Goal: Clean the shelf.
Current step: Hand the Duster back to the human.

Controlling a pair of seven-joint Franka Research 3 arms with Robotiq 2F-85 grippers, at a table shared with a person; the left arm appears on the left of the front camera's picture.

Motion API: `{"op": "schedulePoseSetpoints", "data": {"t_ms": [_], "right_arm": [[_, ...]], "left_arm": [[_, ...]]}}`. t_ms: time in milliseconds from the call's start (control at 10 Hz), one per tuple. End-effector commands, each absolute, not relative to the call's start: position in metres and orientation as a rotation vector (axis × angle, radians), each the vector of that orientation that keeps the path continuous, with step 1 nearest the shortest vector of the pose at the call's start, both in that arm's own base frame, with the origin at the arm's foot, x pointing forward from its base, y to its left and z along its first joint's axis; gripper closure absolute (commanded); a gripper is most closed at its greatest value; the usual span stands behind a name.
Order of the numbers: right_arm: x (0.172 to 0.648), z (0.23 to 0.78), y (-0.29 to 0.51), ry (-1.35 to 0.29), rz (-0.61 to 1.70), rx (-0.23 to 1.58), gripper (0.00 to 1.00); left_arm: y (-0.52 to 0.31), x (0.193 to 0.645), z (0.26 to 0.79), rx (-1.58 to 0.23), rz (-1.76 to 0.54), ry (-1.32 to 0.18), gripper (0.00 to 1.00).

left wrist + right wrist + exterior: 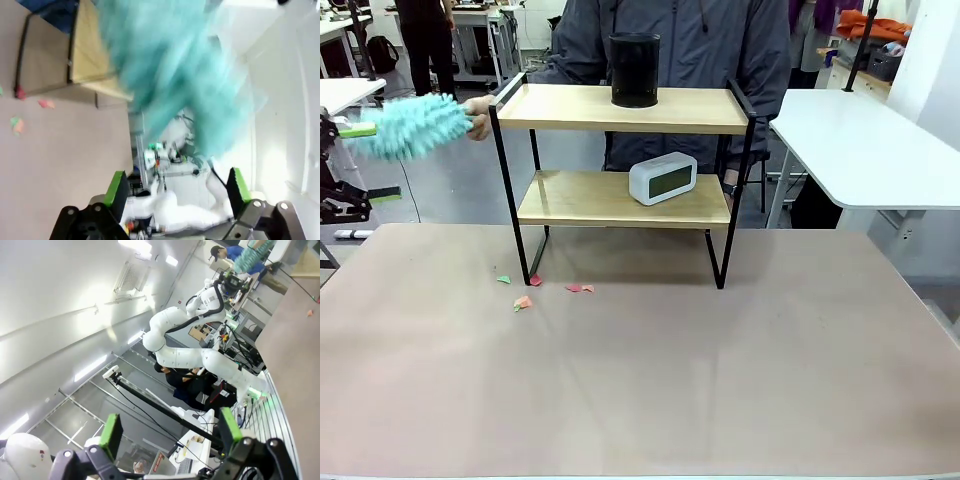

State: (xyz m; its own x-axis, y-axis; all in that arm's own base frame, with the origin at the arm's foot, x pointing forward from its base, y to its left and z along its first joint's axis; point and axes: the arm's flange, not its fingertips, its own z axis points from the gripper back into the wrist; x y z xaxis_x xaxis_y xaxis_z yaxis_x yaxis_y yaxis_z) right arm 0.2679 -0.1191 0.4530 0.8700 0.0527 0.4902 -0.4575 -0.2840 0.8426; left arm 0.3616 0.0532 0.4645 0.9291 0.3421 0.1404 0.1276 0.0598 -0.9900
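The teal duster is a motion-blurred smear in the left wrist view, covering much of the shelf behind it. In the front view a person's hand holds the duster's right end. The scraps on the worktop are too small to identify.

Shelf: light wood boards, thin black frame. Duster: fluffy turquoise. Cup on top board: black. Clock on lower board: white, dark face. Scraps on beige-pink surface: red, orange, green. Gripper pads: green.
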Motion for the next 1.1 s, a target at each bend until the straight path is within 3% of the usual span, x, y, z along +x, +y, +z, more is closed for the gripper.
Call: {"op": "schedulePoseSetpoints", "data": {"t_ms": [0, 200, 500, 700, 1000], "right_arm": [[0.269, 0.452, -0.124, -0.306, 0.538, 1.785, 0.00], [0.271, 0.453, -0.100, -0.301, 0.425, 1.813, 0.00], [0.303, 0.413, 0.007, -0.376, 0.145, 1.725, 0.00], [0.321, 0.387, 0.057, -0.306, 0.102, 1.696, 0.00], [0.324, 0.391, 0.091, -0.226, 0.206, 1.597, 0.00]], "left_arm": [[0.023, 0.307, 0.467, -1.509, 0.049, -0.266, 0.00], [-0.018, 0.285, 0.457, -1.466, -0.057, -0.132, 0.00], [-0.065, 0.284, 0.438, -1.460, -0.156, 0.038, 0.00], [-0.085, 0.285, 0.423, -1.441, -0.173, 0.088, 0.00], [-0.089, 0.307, 0.363, -1.489, 0.027, 0.022, 0.00]]}}
